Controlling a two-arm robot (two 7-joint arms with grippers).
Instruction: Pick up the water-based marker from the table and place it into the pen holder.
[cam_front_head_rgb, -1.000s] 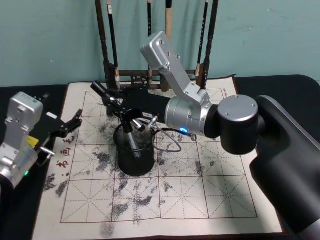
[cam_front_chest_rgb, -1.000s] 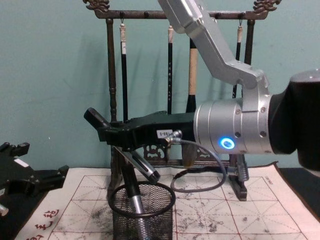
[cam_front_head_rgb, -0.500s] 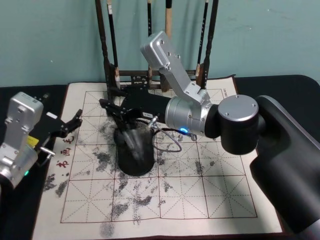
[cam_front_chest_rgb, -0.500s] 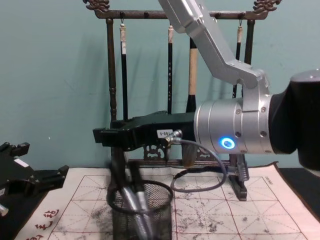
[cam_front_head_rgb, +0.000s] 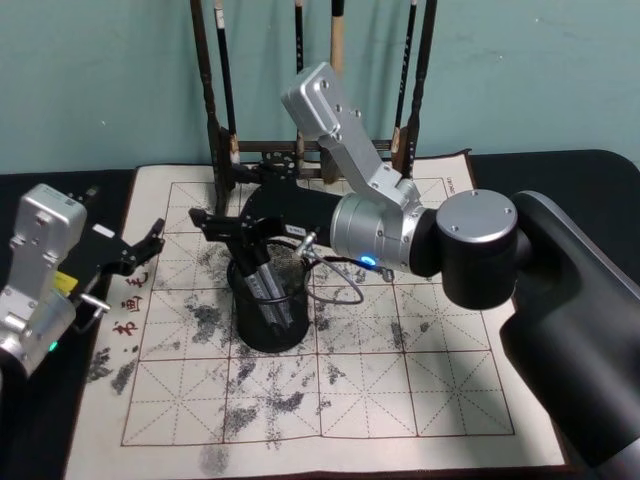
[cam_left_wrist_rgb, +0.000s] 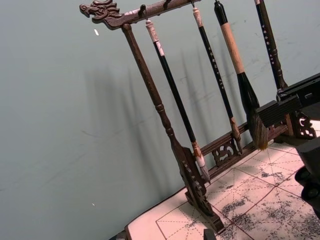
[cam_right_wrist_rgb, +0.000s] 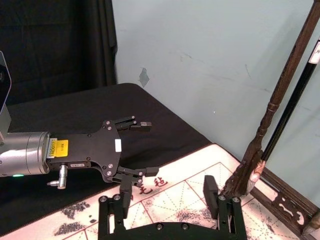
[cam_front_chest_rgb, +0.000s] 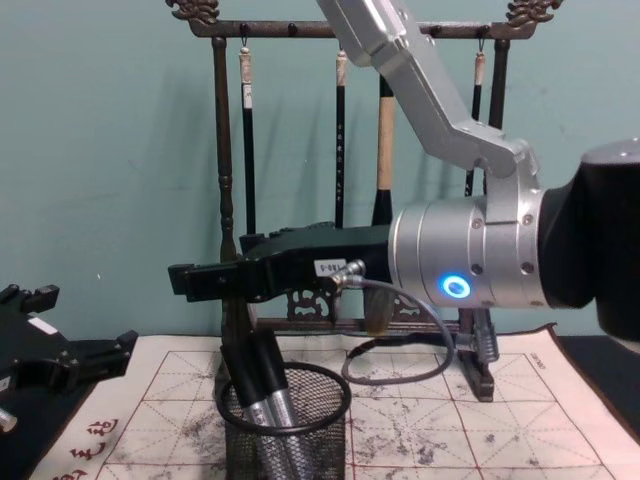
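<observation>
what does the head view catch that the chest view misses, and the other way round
Head view alone: the mat's near squares and grey ink stains, and the left gripper open over the mat's left edge. Chest view alone: the brush rack's carved top bar, and the marker through the pen holder's mesh from the side. Both: the right gripper open just above the pen holder.

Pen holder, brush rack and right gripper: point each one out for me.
pen holder (cam_front_head_rgb: 268, 325), head view, mesh wall
brush rack (cam_front_chest_rgb: 222, 150), chest view, left post
right gripper (cam_front_head_rgb: 208, 221), head view, between fingertips
</observation>
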